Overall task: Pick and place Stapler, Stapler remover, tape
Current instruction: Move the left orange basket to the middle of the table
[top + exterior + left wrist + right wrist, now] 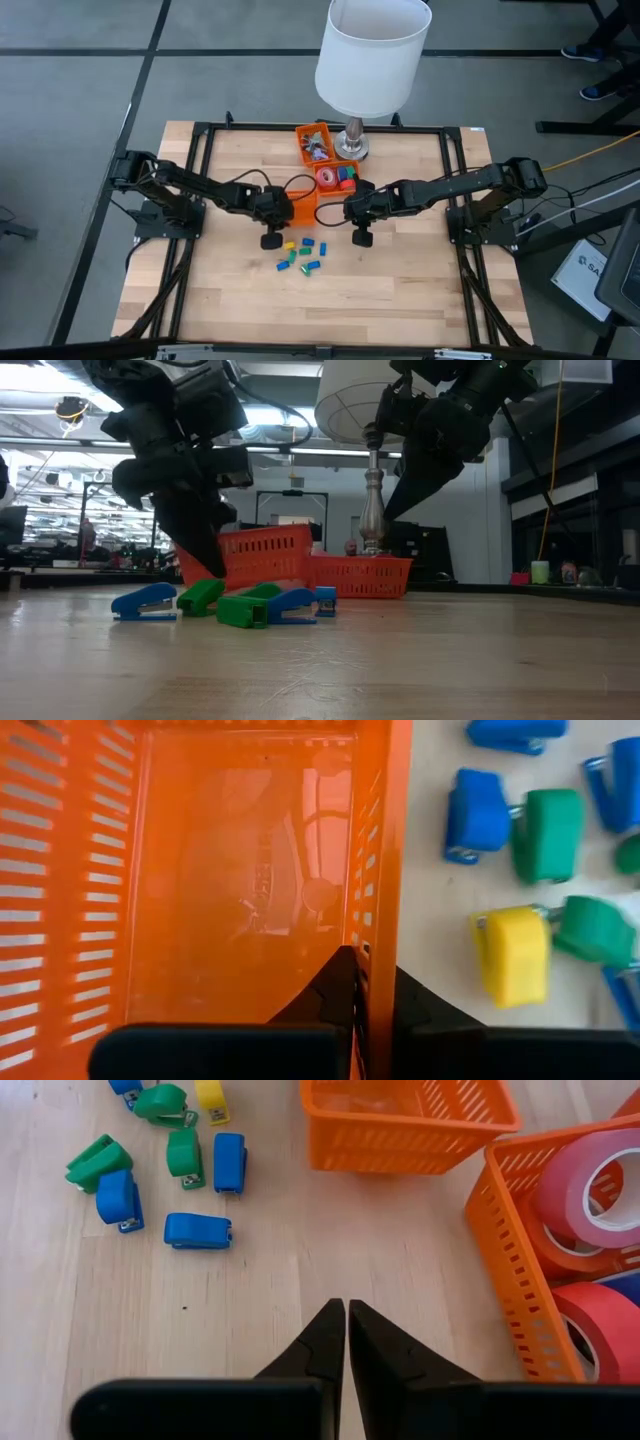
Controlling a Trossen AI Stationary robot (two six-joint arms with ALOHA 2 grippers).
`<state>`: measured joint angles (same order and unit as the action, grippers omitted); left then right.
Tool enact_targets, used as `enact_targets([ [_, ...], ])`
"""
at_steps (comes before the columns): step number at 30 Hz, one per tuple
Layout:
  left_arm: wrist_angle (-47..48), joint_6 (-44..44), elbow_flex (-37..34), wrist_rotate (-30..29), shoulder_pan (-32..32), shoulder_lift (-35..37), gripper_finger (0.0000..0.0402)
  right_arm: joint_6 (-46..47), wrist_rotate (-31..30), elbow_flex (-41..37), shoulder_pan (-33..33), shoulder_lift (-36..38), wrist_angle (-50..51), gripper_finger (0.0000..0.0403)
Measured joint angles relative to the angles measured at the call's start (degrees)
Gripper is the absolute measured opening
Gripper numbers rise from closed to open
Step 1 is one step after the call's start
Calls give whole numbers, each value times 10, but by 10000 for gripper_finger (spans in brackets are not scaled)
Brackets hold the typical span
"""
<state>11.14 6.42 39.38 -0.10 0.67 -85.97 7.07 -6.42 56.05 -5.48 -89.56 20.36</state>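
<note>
Staplers (198, 1230), small blue, green and yellow plastic ones, lie scattered just ahead of the right gripper (346, 1320), whose fingers are pressed together on nothing. They look light, rigid and smooth, likely to skate; pinching across the long sides seems safest. The left gripper (372, 982) clamps the wall of an empty orange basket (75, 900). Tape rolls (600, 1180) sit in a second basket (510, 1280) beside the right gripper.

Left gripper (372, 995) fingertips partly hidden by orange basket (380, 870) wall they straddle. Beyond right gripper (346, 1320), tape (600, 1180) rolls cut off by frame edge, blue one barely visible. Far basket (313, 143) contents too small to tell. Lamp (372, 55) shade hides floor beyond table.
</note>
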Motion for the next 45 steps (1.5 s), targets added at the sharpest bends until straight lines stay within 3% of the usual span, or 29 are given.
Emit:
enact_targets([
  [15,-116,-21,3,11,27,-52,5,2,0,0,0,4,27,22],
  [27,-109,-72,102,4,1,-127,4,45,0,1,0,54,111,22],
  [41,-110,-70,142,2,-8,-168,25,45,-2,0,0,103,159,22],
  [45,-109,-69,142,-1,-8,-168,51,31,-51,-11,1,103,159,22],
])
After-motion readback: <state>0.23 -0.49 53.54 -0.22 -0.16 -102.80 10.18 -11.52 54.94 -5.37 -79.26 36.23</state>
